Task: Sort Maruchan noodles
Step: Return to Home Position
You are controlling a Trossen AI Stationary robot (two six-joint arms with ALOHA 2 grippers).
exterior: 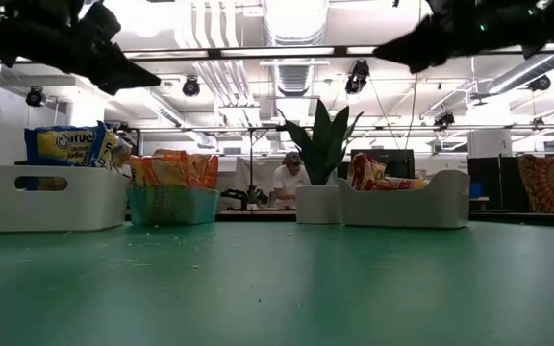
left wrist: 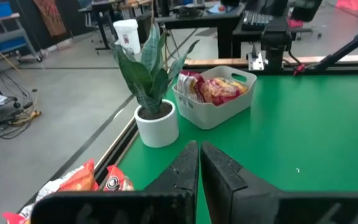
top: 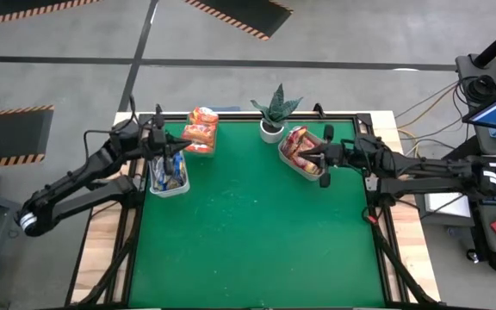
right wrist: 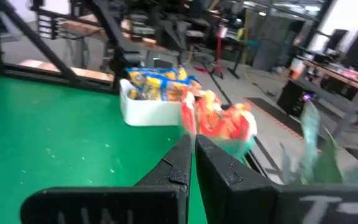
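Yellow-and-blue noodle packets [top: 169,170] stand in a white bin [exterior: 56,197] at the table's far left. Orange packets [top: 201,129] fill a clear-teal bin [exterior: 173,205] beside it. Red/pink packets [top: 298,148] lie in a white bin [left wrist: 219,106] at the far right. My left gripper [top: 182,148] hovers shut and empty above the yellow packets' bin, pointing toward the table's right; it also shows in the left wrist view [left wrist: 199,155]. My right gripper [top: 306,158] hovers shut and empty above the red packets' bin, pointing left; it also shows in the right wrist view [right wrist: 192,152].
A potted plant [top: 273,114] in a white pot stands at the far edge between the orange packets and the right bin. The green mat [top: 257,241] stretches bare toward the near edge. A person [exterior: 287,183] sits in the room beyond the table.
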